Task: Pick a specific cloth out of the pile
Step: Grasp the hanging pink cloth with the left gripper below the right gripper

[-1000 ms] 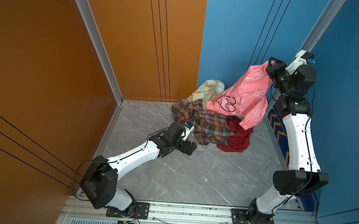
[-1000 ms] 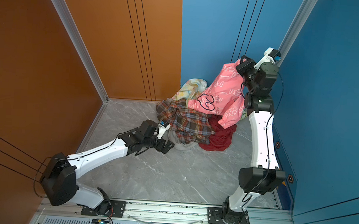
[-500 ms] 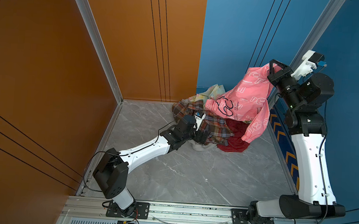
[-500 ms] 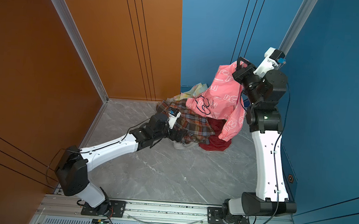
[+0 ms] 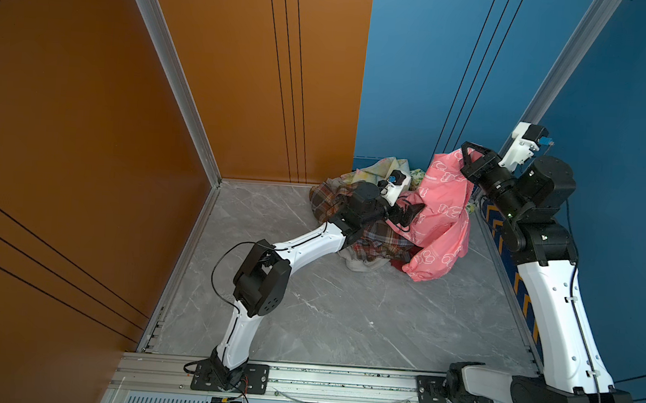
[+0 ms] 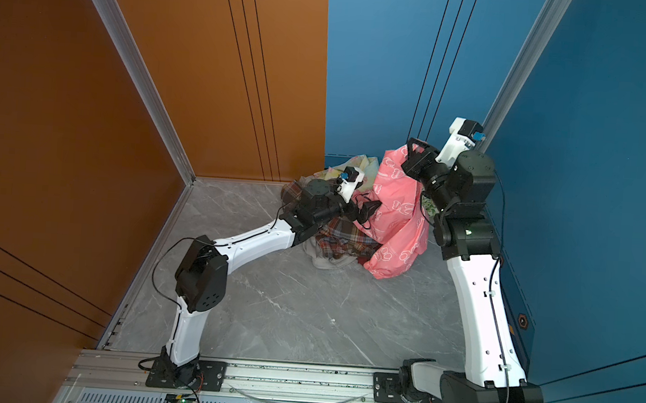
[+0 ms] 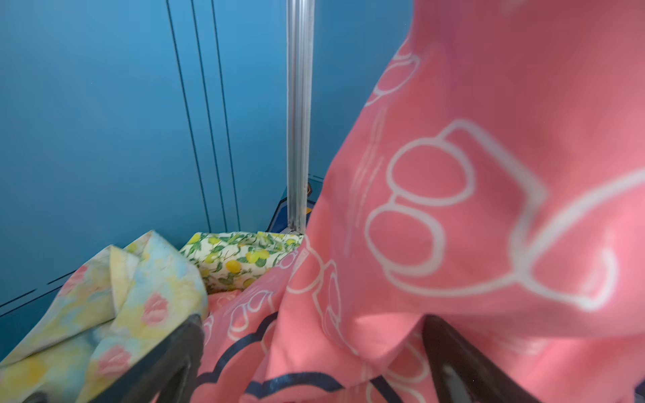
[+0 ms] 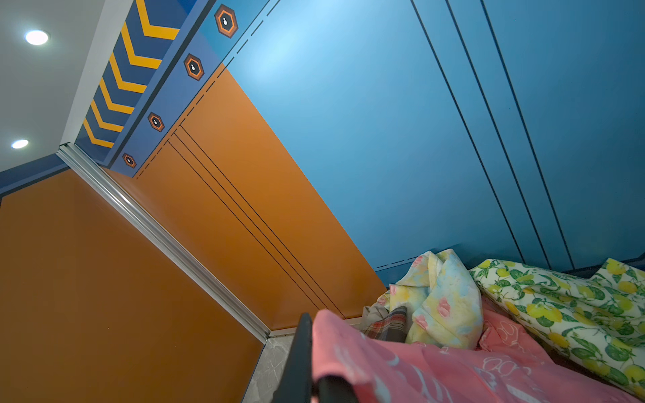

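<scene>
The cloth (image 5: 443, 214) (image 6: 394, 211), coral-pink with white outline shapes, hangs from my right gripper (image 5: 468, 158) (image 6: 414, 154), which is shut on its top edge high in the back right corner. In the right wrist view the cloth (image 8: 453, 370) is pinched in the right gripper (image 8: 314, 370). It drapes down over the pile (image 5: 373, 241) (image 6: 338, 238) to the floor. My left gripper (image 5: 416, 213) (image 6: 371, 208) (image 7: 312, 321) is open, reaching over the plaid shirt, with a fold of the cloth (image 7: 488, 209) between its spread fingers.
A pastel yellow cloth (image 7: 139, 296) (image 8: 443, 303) and a lemon-print cloth (image 7: 241, 258) (image 8: 558, 307) lie at the back against the blue wall. A grey cloth (image 5: 360, 263) pokes out at the pile's front. An aluminium corner post (image 7: 298, 115) stands behind. Marble floor (image 5: 344, 320) spreads in front.
The left arm has reached forward across the plaid shirt to the pink cloth, still open. The right arm has drawn back toward the front, carrying the cloth's top, and its lower part now trails to the floor.
</scene>
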Controlling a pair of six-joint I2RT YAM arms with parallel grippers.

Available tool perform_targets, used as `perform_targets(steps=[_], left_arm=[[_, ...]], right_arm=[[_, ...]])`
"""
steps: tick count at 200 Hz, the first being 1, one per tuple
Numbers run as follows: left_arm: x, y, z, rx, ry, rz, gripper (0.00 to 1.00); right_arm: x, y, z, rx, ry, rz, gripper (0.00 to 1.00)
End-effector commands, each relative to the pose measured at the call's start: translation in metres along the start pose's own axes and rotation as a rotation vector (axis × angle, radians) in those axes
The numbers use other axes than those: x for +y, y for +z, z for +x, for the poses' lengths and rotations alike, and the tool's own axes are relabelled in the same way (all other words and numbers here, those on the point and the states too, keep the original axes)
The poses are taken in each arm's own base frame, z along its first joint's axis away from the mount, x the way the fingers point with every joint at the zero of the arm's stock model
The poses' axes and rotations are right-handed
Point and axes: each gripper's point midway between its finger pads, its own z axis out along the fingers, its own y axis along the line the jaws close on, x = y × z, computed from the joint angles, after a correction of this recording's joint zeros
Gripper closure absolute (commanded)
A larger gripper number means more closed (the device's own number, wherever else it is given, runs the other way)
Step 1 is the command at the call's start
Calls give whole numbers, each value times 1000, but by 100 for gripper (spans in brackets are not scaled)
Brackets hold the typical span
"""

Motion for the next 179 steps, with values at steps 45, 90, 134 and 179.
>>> perform_targets(steps=[45,90,134,179], left_arm=[[-75,-6,-52,-217,-44,315,2],[-83,-4,-50,-221,-56,342,2],[-70,11,-38,-212,-108,332,26],[-69,18,-14,-143,-156,351,38]], right_arm=[[-2,-9,6,9,-52,9,100],[-9,-4,18,36,-44,14,100],[-12,-3,29,61,-36,19,100],[-15,-1,36,80,-40,27,100]])
